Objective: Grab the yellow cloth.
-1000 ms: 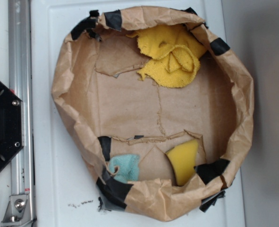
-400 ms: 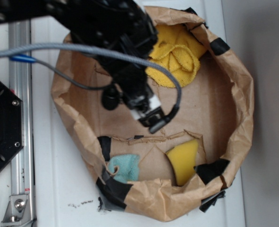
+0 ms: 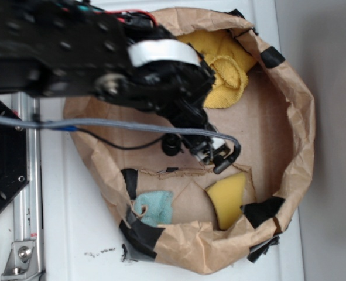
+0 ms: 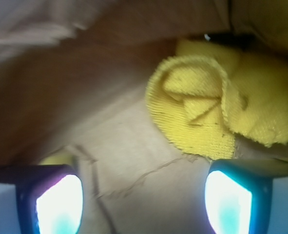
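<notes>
Three soft items sit inside a crumpled brown paper bag [image 3: 293,126] rolled down into a shallow basin, rim patched with black tape [image 3: 272,57]. Bag rests on a white tabletop [image 3: 73,228]; grey surface to the right, metal rail [image 3: 25,193] and black hexagonal base plate [image 3: 0,175] along the left edge. Small dark scuffs on the tabletop near the bag's lower left.

Yellow cloth [image 3: 228,64] lies bunched at the bag's upper right, against the wall, fuzzy, folded over itself with a curled flap; its left part is hidden by the arm in the exterior view. Wrist view shows the cloth [image 4: 217,107] ahead and right of centre on the paper floor, ragged lower edge visible.

Yellow sponge [image 3: 226,198] lies at the lower middle right, teal cloth [image 3: 155,208] at the lower left, both well apart from the yellow cloth.

Claw [image 3: 216,153] hangs over the bag's middle floor, just above the sponge, near a torn paper seam. Fingers [image 4: 231,195] spread wide in the wrist view, nothing between them. Grey cable [image 3: 102,123] runs across the arm.
</notes>
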`<state>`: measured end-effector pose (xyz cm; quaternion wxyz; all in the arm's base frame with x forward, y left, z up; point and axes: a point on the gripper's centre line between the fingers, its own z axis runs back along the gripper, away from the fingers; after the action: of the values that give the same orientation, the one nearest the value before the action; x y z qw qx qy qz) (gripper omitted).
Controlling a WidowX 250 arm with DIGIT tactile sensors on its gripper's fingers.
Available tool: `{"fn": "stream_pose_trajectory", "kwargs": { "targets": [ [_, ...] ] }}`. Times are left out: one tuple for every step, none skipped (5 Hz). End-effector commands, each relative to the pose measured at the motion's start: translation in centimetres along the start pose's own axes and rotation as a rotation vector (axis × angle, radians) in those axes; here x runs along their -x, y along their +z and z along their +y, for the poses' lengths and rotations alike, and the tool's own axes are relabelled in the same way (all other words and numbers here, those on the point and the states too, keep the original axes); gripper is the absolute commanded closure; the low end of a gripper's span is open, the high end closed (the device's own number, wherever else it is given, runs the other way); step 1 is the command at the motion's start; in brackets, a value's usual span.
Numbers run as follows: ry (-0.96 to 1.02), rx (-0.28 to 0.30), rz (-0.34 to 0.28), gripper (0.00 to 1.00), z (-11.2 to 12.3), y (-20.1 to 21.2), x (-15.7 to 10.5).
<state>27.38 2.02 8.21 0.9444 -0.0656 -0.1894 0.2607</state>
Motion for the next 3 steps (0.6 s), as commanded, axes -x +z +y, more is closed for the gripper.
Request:
{"fn": "stream_pose_trajectory", "kwargs": {
  "targets": [
    [0.010, -0.142, 0.023, 0.00, 0.9, -0.9, -5.2],
    [-0.003, -0.190, 0.106, 0.00, 1.2, -2.7, -6.4],
    [0.007, -0.238, 0.135, 0.00, 1.3, -4.7, -6.7]
  ]
}}
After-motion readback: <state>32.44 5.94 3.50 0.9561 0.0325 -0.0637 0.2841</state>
